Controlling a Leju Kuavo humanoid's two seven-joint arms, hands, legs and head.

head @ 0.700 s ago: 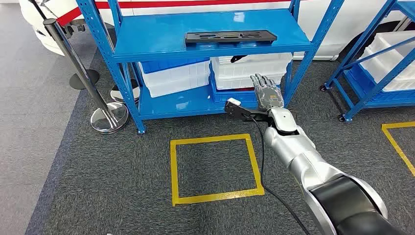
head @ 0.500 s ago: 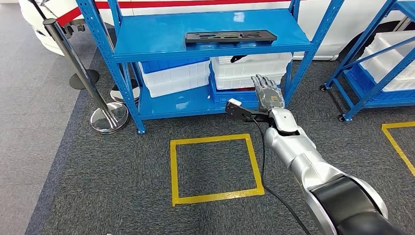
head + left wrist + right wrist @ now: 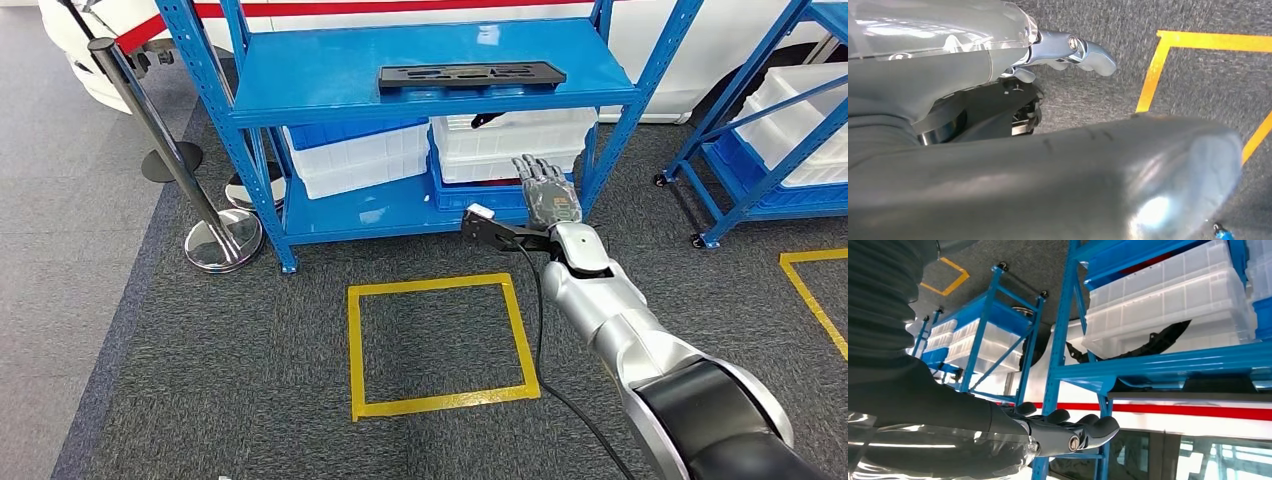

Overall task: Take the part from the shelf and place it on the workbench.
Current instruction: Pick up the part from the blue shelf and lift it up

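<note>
Head view: the black part [image 3: 471, 74] lies on the blue shelf's [image 3: 300, 75] top level, untouched; the right robot hand [image 3: 547, 190] hangs below it, fingers spread, empty. Right wrist view agrees. Left wrist view: left robot hand [image 3: 1068, 50] holds nothing. Reaching step; next, raise to the part.

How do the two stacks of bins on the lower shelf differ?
The left bin stack has a blue bin on top of a translucent white one; the right bin stack has white bins over a blue one at the bottom. The left stack sits skewed to the shelf edge; the right stack sits squarer. A dark piece pokes out of the right stack's top. Both share the blue rack's lower shelf.
</note>
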